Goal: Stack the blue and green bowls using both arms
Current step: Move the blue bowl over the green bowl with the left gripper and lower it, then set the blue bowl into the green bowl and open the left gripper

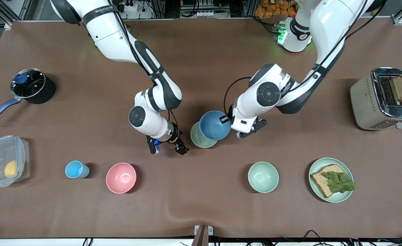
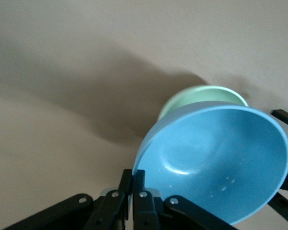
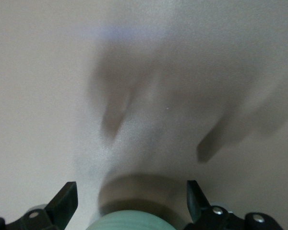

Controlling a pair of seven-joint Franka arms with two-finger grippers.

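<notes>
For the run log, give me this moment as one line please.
left gripper: shut on blue bowl rim, over green bowl | right gripper: open, empty, beside green bowl | stack: not seated

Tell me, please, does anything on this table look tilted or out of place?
Only the blue bowl looks askew: the left end effector grips its rim and holds it tilted over the green bowl, not nested. The right end effector is open beside them.

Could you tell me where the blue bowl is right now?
The blue bowl is held by its rim in the left gripper, mid-table, over the green bowl.
</notes>
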